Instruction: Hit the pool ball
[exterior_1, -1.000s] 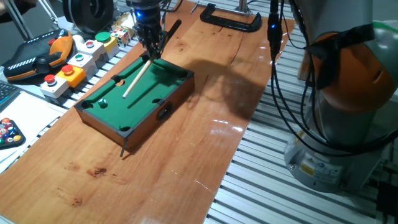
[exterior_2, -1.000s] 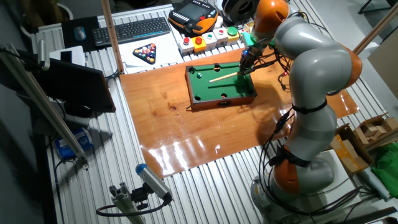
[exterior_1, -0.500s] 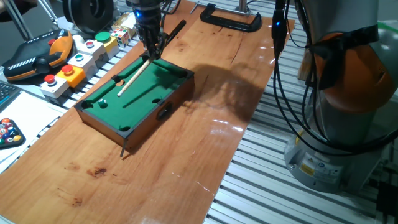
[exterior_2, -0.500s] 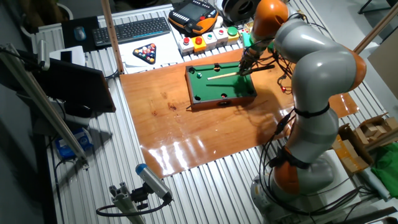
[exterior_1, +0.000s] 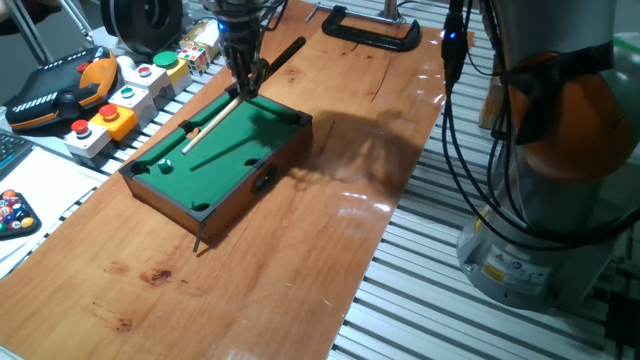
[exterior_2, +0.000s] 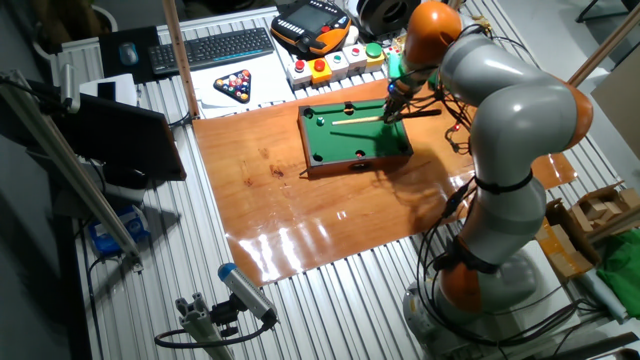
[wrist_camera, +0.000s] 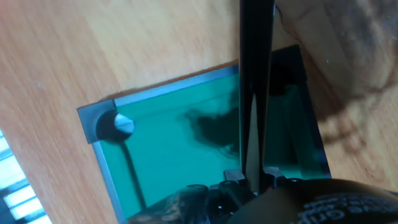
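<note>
A small wooden pool table with green felt stands on the wooden board. My gripper is at its far end, shut on a cue stick with a pale front and a black butt. The cue lies low over the felt, its tip near the left rail. In the other fixed view the gripper holds the cue, whose tip is close to a small white ball. The hand view shows the cue running up from the gripper, and a corner pocket with a pale shine in it.
Button boxes and an orange teach pendant lie left of the table. A black C-clamp lies at the back. A rack of pool balls and a keyboard sit beyond the board. Cables hang near the arm's base.
The cue has swung about the gripper: its tip has moved across the felt towards the left rail. The gripper has stayed at the table's far end, still shut on the cue.
</note>
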